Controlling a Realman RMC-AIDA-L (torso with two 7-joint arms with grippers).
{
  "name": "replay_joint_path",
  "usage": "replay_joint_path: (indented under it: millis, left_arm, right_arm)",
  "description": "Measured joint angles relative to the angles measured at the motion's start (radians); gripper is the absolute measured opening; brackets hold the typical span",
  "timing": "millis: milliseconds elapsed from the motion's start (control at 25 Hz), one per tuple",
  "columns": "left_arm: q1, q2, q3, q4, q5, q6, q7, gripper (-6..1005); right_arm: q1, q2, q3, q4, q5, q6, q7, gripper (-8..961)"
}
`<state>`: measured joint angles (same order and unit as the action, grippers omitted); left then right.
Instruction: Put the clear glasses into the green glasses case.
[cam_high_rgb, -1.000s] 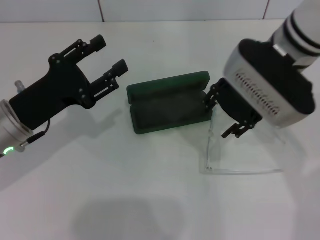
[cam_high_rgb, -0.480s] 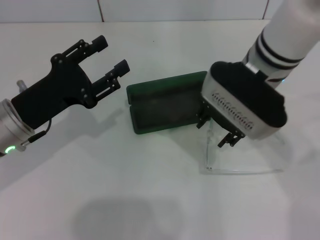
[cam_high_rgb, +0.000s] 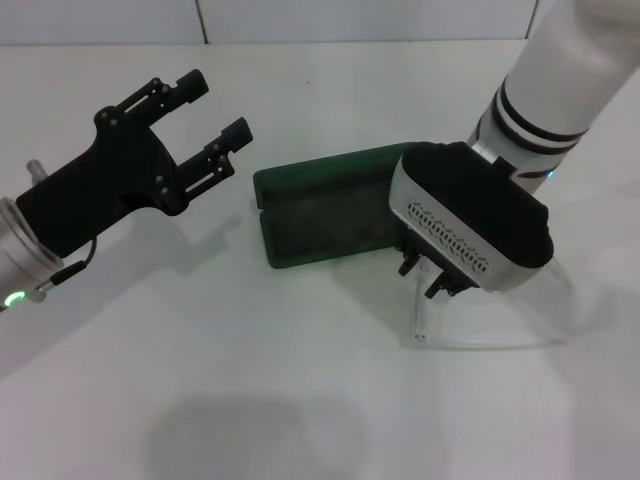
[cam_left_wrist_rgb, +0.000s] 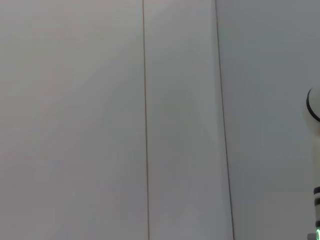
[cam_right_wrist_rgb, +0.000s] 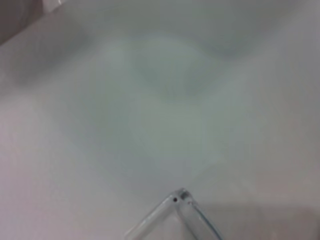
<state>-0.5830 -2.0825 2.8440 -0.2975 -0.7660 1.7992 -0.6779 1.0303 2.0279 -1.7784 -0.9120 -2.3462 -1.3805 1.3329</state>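
Note:
The green glasses case (cam_high_rgb: 318, 216) lies open at the table's middle, its lid (cam_high_rgb: 320, 172) folded back on the far side and its tray holding nothing. The clear glasses (cam_high_rgb: 486, 345) rest on the table just right of the case, one thin arm (cam_high_rgb: 419, 305) running toward it. My right gripper (cam_high_rgb: 419, 281) hangs low over that arm, its fingers slightly apart and open, mostly hidden under the wrist housing. In the right wrist view a corner of the clear glasses (cam_right_wrist_rgb: 179, 202) shows close up. My left gripper (cam_high_rgb: 217, 104) hovers open to the left of the case, holding nothing.
The white table (cam_high_rgb: 250, 380) carries only the case and the glasses. A white tiled wall (cam_high_rgb: 360, 18) runs along the far edge. The left wrist view shows only pale panels (cam_left_wrist_rgb: 100, 120) and a sliver of the right arm (cam_left_wrist_rgb: 315, 105).
My right gripper has dropped and shifted toward me, from beside the case's right end down onto the glasses' arm. The left gripper has barely moved.

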Motion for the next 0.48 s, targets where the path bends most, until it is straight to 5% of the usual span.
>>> replay_joint_path:
  millis: [480]
  left_arm:
    - [0.004, -0.001, -0.001, 0.002, -0.003, 0.000, -0.001, 685]
  right_arm:
    - [-0.016, -0.002, 0.033, -0.015, -0.028, 0.008, 0.025, 213]
